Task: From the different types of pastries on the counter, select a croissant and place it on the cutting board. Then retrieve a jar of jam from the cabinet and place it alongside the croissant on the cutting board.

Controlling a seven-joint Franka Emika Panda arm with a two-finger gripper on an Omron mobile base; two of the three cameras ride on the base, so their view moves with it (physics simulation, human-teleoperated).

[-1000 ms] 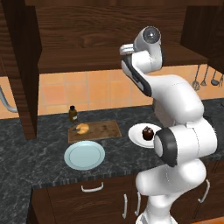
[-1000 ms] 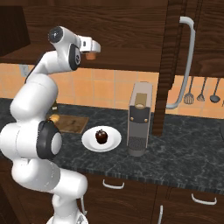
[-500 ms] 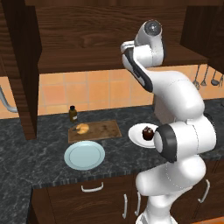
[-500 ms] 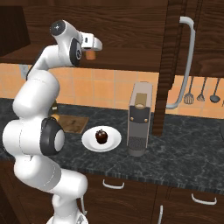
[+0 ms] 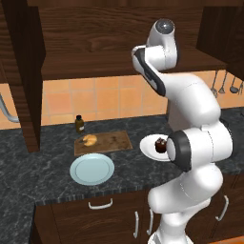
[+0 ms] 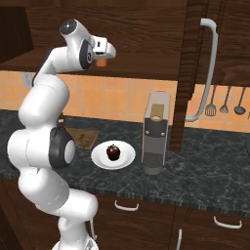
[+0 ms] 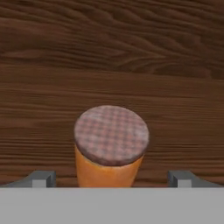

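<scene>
Jam jar [image 7: 110, 146] sits at the lower centre of the hand view, its checked lid toward the camera, between the gripper's [image 7: 111, 178] fingertips [image 7: 41, 178], which stand wide of its sides and apart from it (the jaws look open, nothing clasped). In the right base view the jar [image 6: 101, 62] shows at upper left by the cabinet [image 6: 146, 34]. Lower left of the left base view, the croissant [image 5: 89, 139] lies on the cutting board [image 5: 114, 142], on the counter [image 5: 28, 171].

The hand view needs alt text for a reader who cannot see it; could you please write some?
A small jar of jam with orange contents and a checked pinkish lid stands upright on a dark brown wooden cabinet shelf. It sits between the two grey fingertips of the gripper, which are spread apart on either side without touching it.
</scene>
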